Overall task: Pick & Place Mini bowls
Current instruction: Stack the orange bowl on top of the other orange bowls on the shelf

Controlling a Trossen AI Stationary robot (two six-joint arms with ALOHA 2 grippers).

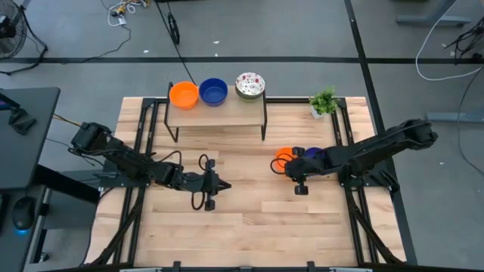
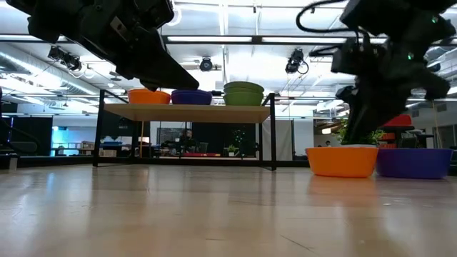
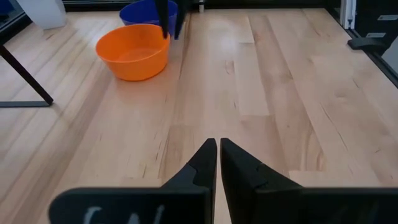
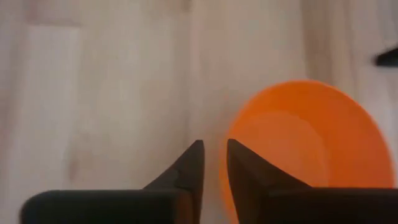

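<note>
Here the right gripper (image 4: 214, 163), fingers nearly together and empty, hovers at the rim of the orange mini bowl (image 4: 305, 149) beside the blue mini bowl (image 1: 314, 154) — better to open, straddle the rim squarely, then pinch — while the left gripper (image 3: 217, 158), fingers narrow, waits mid-table.

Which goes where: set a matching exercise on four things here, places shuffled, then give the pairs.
1. speckled bowl
2. potted plant
3. left gripper
4. right gripper

A. over bare wood of the tabletop
B. at the rim of the orange bowl on the tabletop
C. on the shelf, beside its blue bowl
D. far corner, past the shelf's end

Pairs: 1-C, 2-D, 3-A, 4-B
</note>
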